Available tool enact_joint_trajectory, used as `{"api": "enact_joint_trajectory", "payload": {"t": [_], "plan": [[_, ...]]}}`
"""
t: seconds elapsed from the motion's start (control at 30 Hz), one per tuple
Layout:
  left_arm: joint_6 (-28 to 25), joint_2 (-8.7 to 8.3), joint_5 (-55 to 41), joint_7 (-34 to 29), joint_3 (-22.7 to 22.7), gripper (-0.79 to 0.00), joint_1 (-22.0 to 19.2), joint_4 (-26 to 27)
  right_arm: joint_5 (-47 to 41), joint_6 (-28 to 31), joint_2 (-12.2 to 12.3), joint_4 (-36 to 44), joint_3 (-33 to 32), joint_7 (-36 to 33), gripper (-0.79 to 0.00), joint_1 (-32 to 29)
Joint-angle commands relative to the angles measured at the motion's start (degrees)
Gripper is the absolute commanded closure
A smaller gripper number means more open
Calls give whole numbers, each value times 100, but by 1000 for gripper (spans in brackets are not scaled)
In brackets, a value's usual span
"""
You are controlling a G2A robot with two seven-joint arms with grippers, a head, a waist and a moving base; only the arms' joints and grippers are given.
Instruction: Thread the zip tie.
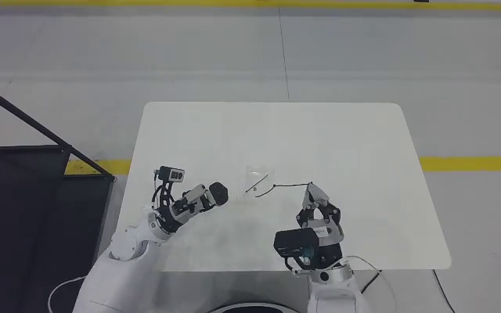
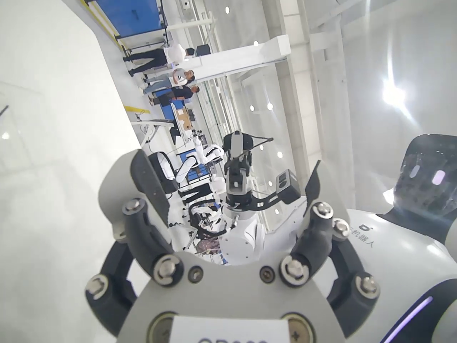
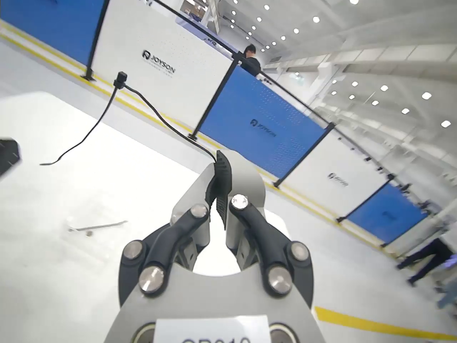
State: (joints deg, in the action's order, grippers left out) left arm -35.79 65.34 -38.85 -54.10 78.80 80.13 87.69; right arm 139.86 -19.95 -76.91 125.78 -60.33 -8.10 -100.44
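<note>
A thin black zip tie (image 1: 274,186) hangs just above the white table (image 1: 352,141) near its front middle. My right gripper (image 1: 311,188) is shut on one end of it. In the right wrist view the zip tie (image 3: 157,114) rises from the shut fingers (image 3: 223,171) to a small square head (image 3: 120,80), then a thinner length drops to a free tip over the table. My left gripper (image 1: 220,192) is a short way left of that tip, turned towards it. Its fingers (image 2: 150,180) stand open with nothing between them, and the left gripper (image 2: 232,183) faces the right arm.
A clear plastic bag (image 1: 259,174) lies flat on the table just behind the zip tie, also seen as a clear bag (image 3: 96,227) with a small piece on it. The table's front edge (image 1: 235,270) is close to both arms. A dark panel (image 1: 39,203) stands left of the table.
</note>
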Motion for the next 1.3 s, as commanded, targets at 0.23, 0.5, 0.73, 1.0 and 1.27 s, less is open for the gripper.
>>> {"api": "enact_joint_trajectory", "payload": {"t": [0.23,0.5,0.73,1.0,1.27], "plan": [[-35,-10,-77,-10,75,-785,88,28,1575,107,-53,72,358,-803,0,-50],[-35,-10,-77,-10,75,-785,88,28,1763,226,-55,-28,298,-897,0,-8],[-35,-10,-77,-10,75,-785,88,28,2779,1521,-212,-560,646,-2026,0,760],[-35,-10,-77,-10,75,-785,88,28,3246,2787,-489,-1530,1109,-3165,0,1873],[-35,-10,-77,-10,75,-785,88,28,2980,3308,-654,-1853,1200,-3425,0,2225]]}}
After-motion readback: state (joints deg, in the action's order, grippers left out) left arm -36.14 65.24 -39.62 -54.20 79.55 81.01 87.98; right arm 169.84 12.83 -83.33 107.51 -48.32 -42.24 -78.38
